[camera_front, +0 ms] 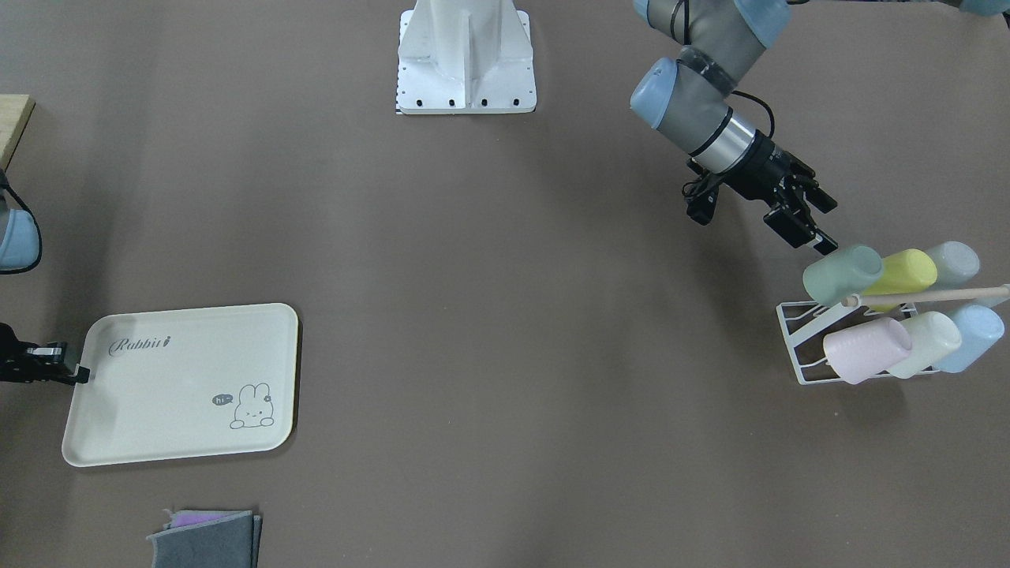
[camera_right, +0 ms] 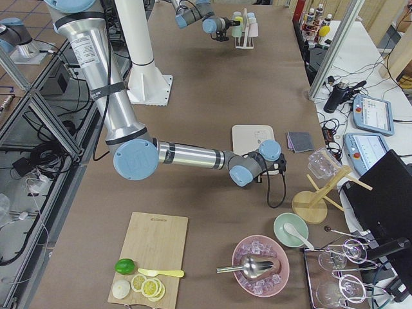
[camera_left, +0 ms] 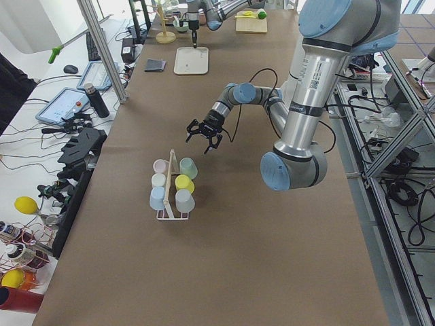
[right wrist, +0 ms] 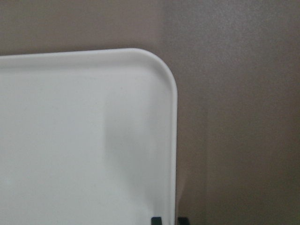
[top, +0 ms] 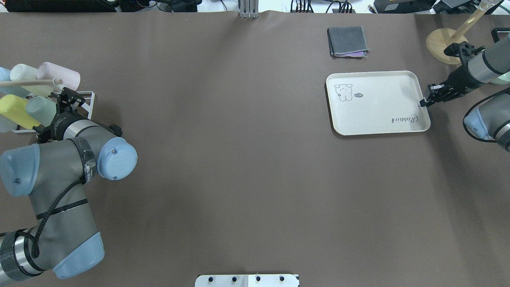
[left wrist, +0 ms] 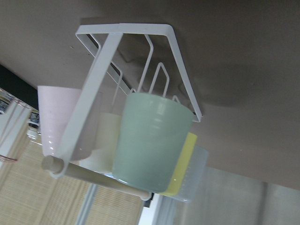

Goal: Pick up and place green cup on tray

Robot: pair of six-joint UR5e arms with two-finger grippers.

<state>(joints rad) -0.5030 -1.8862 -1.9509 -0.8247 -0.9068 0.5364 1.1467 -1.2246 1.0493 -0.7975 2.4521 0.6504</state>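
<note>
The left gripper (camera_front: 819, 222), wide open, is just beside the green cup (camera_front: 843, 273) on the rack (camera_front: 794, 338). The right gripper (camera_front: 77, 371) has its fingers astride the tray's rim, not yet closed on it.

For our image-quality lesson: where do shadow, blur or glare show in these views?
Right wrist view: a soft shadow lies on the tray. Left wrist view: the green cup is sharp, the background blurred. Front-facing view: even light, faint shadows, no glare.
</note>
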